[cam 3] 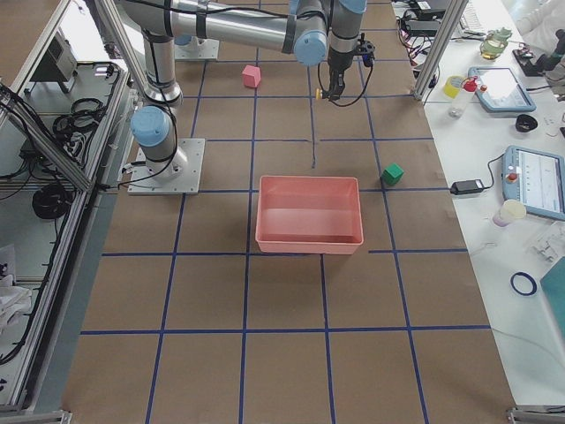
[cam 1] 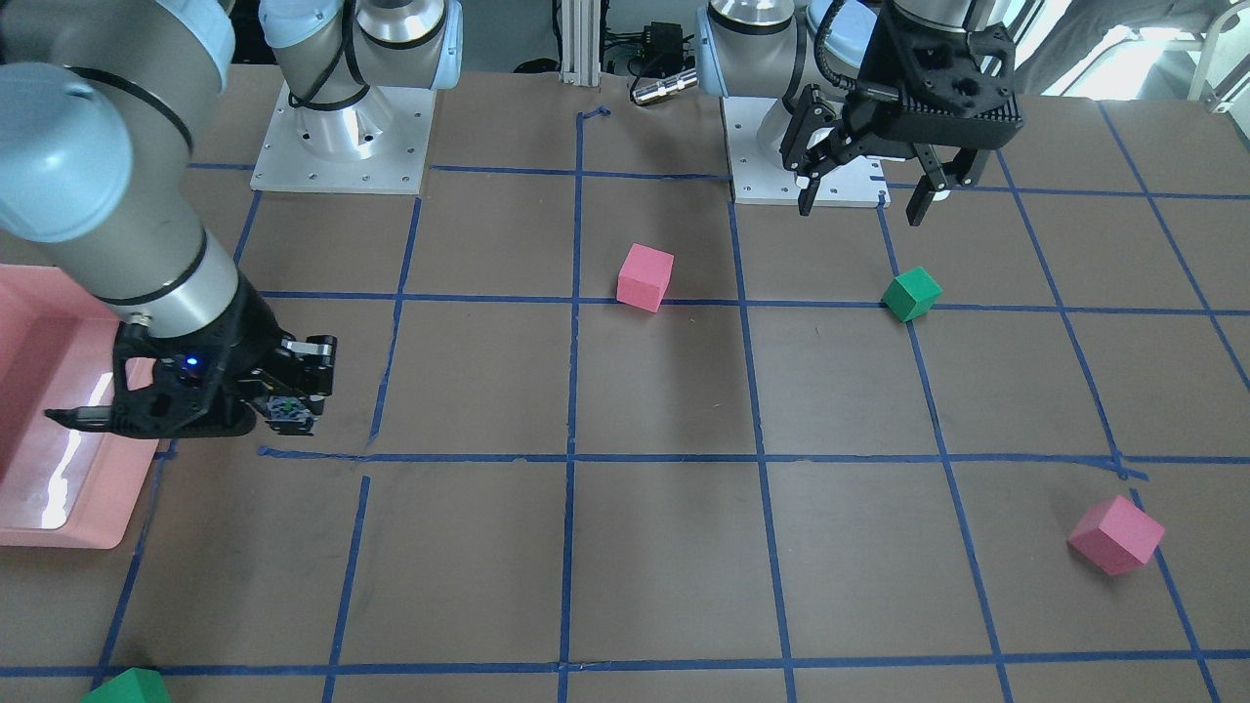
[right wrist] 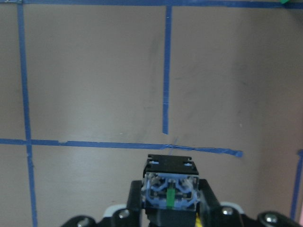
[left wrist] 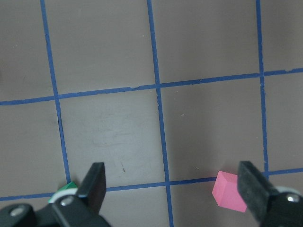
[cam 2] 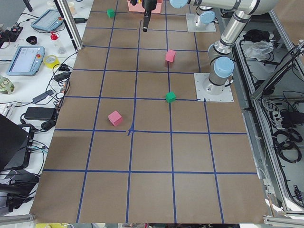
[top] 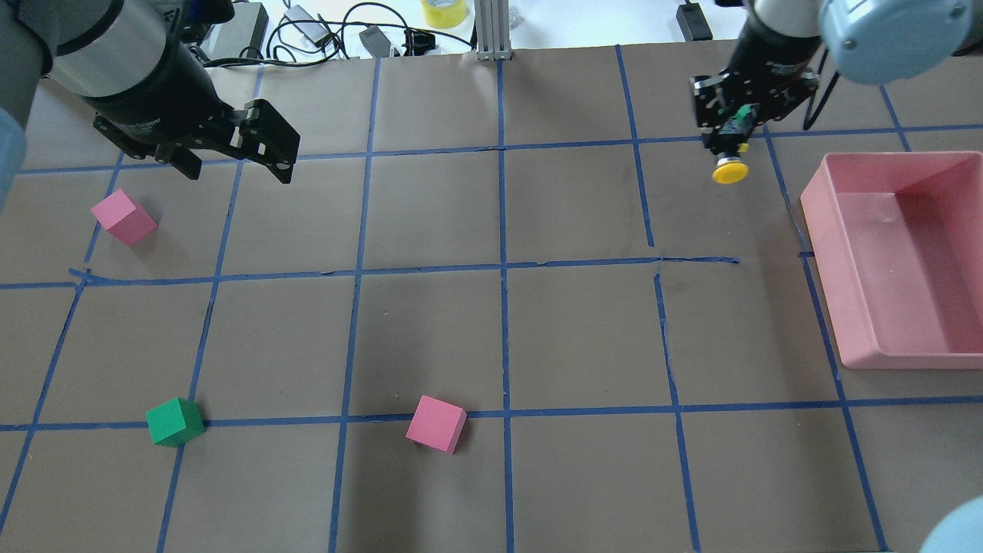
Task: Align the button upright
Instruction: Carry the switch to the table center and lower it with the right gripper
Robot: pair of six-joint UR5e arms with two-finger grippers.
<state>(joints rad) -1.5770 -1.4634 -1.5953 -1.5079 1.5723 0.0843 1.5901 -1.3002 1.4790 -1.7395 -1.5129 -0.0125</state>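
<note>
The button has a round yellow cap and a black body, and my right gripper is shut on it near the far right of the table. The yellow cap sticks out past the fingertips. In the right wrist view its silver-white base with a green part faces the camera, over bare brown paper. In the front-facing view that gripper hangs well above the table next to the pink tray, holding the button. My left gripper is open and empty at the far left, above the table, and also shows in the left wrist view.
A pink tray stands at the right edge, close to the right gripper. Two pink cubes and a green cube lie on the left half. Another green cube sits beyond the tray. Blue tape lines grid the paper.
</note>
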